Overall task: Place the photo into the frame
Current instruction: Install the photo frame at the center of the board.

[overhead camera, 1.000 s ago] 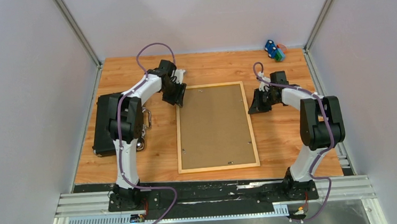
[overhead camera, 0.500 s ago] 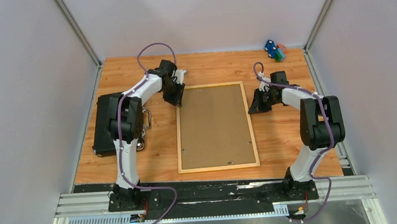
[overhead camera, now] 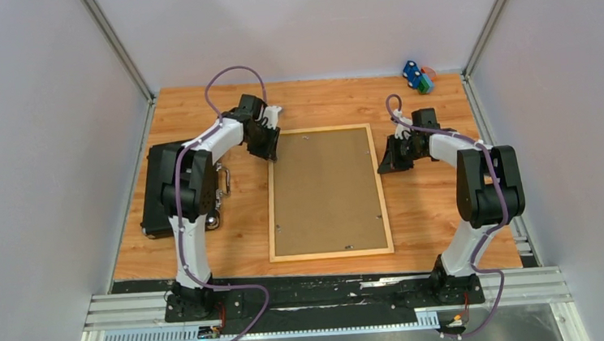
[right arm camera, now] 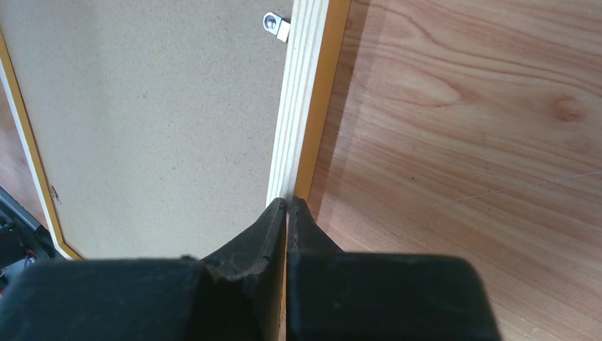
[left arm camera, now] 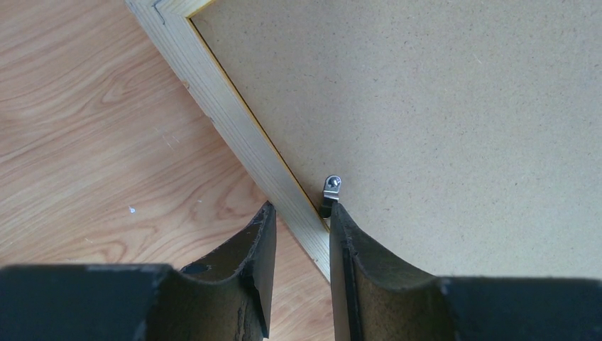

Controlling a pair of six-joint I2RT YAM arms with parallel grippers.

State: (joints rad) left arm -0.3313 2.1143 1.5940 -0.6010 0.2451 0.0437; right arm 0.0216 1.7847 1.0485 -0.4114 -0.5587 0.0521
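Right, from our side outward: the frame (overhead camera: 331,253) lies flat mid-desk, back up, with its near rail just beyond the arm bases and its long rails running away from us. The brown backing board (overhead camera: 326,189) sits inside the rails, so the pane must be underneath, facing the desk (overhead camera: 423,202). The photo shows in no view. It may be under the board, but we can't tell. Left of the frame and apart from it is a black case (overhead camera: 153,207), partly covered by the left arm. Further out, the left pincer (left arm camera: 298,209) straddles the left rail close to the far-left corner. One finger is outside the rail, and the other is inside over the board, just beside a small metal tab (left arm camera: 331,186). Both tips look to touch the rail, so we read it as pinching the frame there, probably to steady or nudge it, or to get at that tab. Across the board, the right pincer (right arm camera: 287,202) is fully closed with nothing between its tips, which rest on the right rail at its outer edge. Our guess is that it acts as a stop so the frame can't slide while the left works. A second tab (right arm camera: 275,26) sits further along that rail. We can't tell whether the tabs lock the board. If the print isn't in yet, the tabs turn and the board comes out first. At the far right corner are some small coloured toys (overhead camera: 417,76), well clear of everything.
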